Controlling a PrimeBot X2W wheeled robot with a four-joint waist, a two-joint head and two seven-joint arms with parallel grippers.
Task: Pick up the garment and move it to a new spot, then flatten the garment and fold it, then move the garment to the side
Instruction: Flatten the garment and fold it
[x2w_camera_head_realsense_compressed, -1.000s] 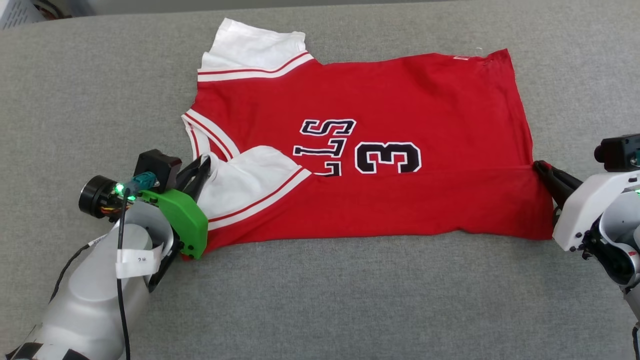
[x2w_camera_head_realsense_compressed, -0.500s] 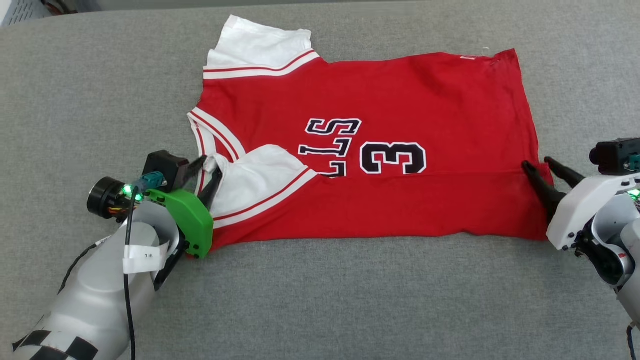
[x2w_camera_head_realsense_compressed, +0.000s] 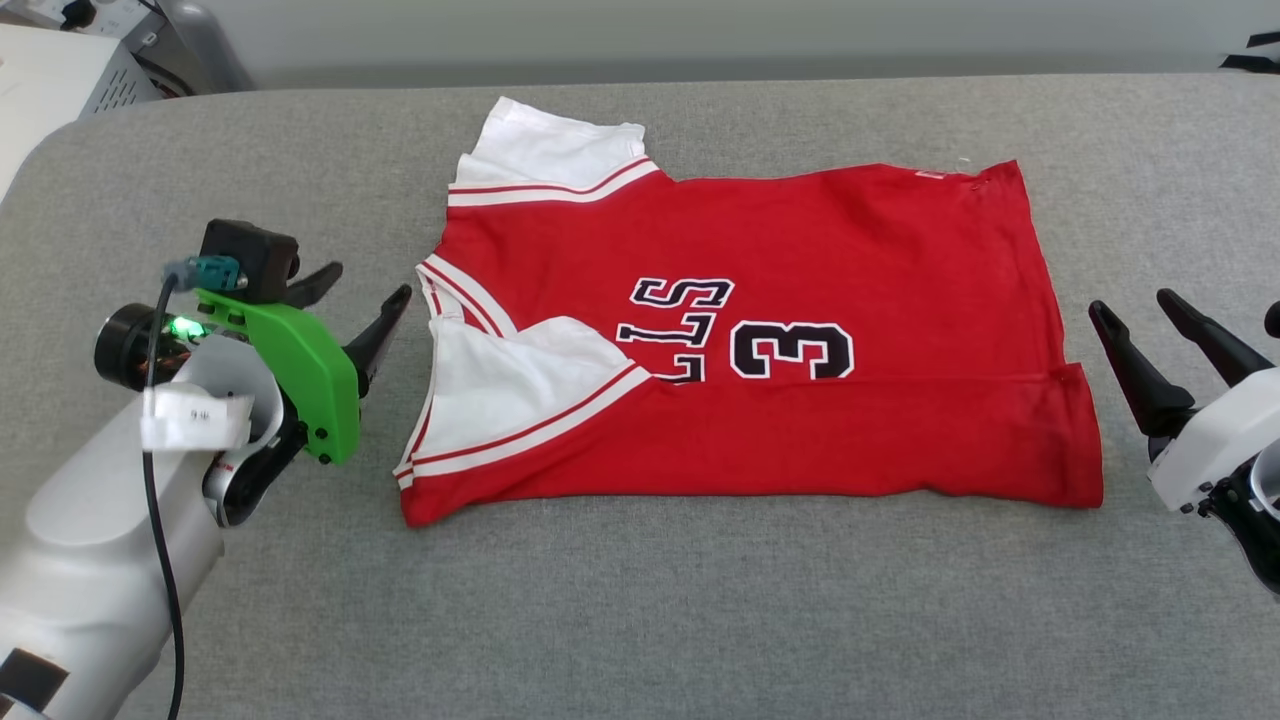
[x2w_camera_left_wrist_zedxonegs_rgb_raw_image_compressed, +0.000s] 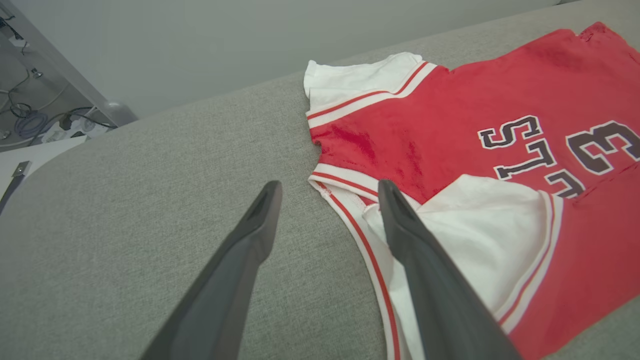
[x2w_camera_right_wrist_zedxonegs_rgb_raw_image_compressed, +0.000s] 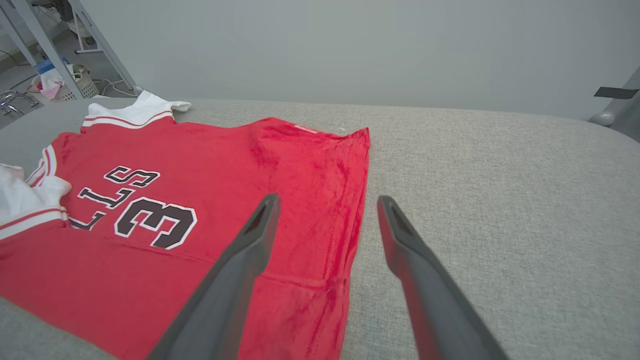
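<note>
Red garment (x2w_camera_head_realsense_compressed: 830, 230): lies flat on the grey cloth top (x2w_camera_head_realsense_compressed: 640, 610), near edge folded over the front (it hides half the number (x2w_camera_head_realsense_compressed: 790, 350)).
Left gripper (x2w_camera_head_realsense_compressed: 370, 282): fingers spread, empty, just off the collar (x2w_camera_head_realsense_compressed: 447, 290) end.
Right gripper (x2w_camera_head_realsense_compressed: 1130, 302): spread, empty, beside the hem (x2w_camera_head_realsense_compressed: 1062, 340).
Why so: one at each end, I'd guess, to carry a long fold evenly.

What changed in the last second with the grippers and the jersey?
Both let go: the left gripper released the folded white sleeve and backed off leftward; the right gripper released the hem and backed off rightward, both open. The red jersey stays folded lengthwise, in place.
</note>
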